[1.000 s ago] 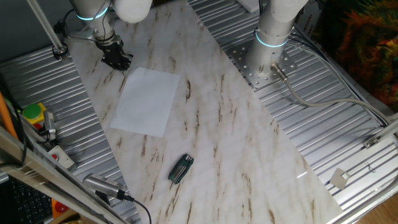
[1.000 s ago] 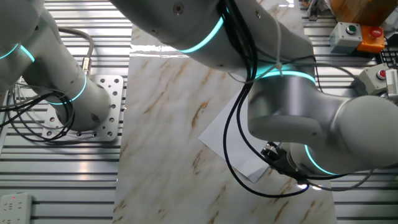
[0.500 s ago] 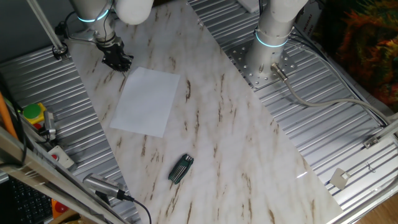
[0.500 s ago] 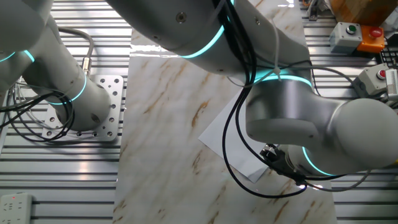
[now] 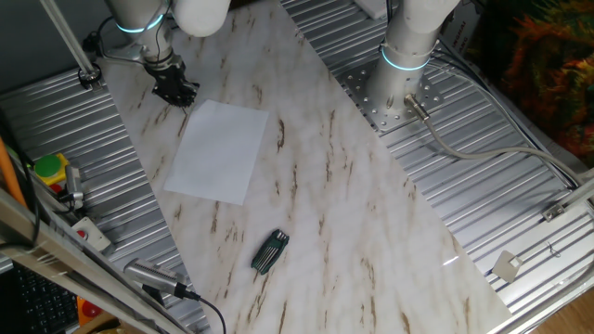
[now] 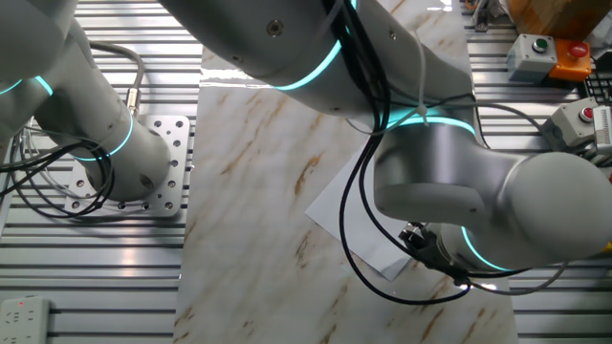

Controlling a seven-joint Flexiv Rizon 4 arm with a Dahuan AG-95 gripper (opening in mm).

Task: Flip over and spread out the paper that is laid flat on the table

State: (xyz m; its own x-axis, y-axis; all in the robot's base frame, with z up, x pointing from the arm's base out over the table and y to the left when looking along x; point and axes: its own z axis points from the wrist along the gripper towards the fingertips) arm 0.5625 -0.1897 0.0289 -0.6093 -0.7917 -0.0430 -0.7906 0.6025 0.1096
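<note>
The white paper (image 5: pixel 219 149) lies flat on the marble table (image 5: pixel 353 213). My gripper (image 5: pixel 182 96) is black and hangs just beyond the paper's far left corner, low over the table. I cannot tell whether its fingers are open or shut. In the other fixed view the arm's big grey wrist covers most of the paper (image 6: pixel 337 212), and the gripper (image 6: pixel 430 254) shows only as a dark part at the paper's near corner.
A small black ribbed object (image 5: pixel 269 251) lies on the table nearer the front. A box with red and green buttons (image 5: pixel 48 173) and a switch box (image 5: pixel 85 234) sit on the ribbed metal at the left. The arm's base (image 5: pixel 399 83) stands at the right.
The gripper has stayed in place, just beyond the paper's corner. The paper has not moved.
</note>
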